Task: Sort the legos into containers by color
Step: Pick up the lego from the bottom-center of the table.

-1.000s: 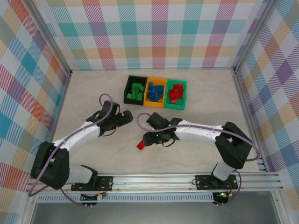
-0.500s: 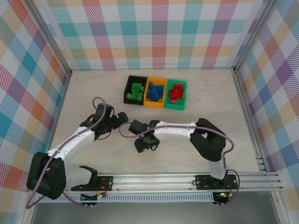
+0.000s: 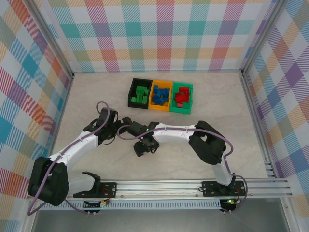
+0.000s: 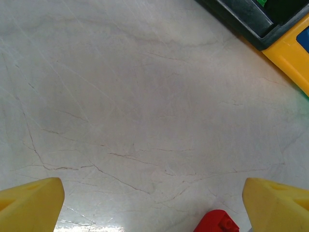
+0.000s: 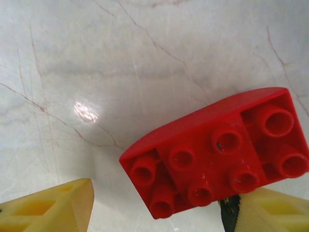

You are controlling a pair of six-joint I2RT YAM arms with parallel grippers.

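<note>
Overhead, the left arm reaches from its near-left base up and rightward, low over the tabletop, and the left gripper ends mid-table, well short of the bins. The right arm doubles back, forearm running leftward across the middle, and the right gripper points down just beside the left one. From above, the right gripper's body covers its jaws and whatever lies under them. Its wrist view shows a red lego between the fingers, hollow underside toward the camera with round tubes showing and one long edge curved. Both yellow fingers are cut off by the frame's lower edge. Jaws partly spread: one finger stands clear of the lego with bare marble between. The other meets the lego's lower edge, contact uncertain. In the left wrist view the fingertips sit in the bottom corners, jaws spread wide over bare tabletop. A red corner peeks in at the bottom edge, cut off; same lego or not, cannot tell. At far middle, the black bin holds green legos, the orange bin blue legos and the green bin red legos.
</note>
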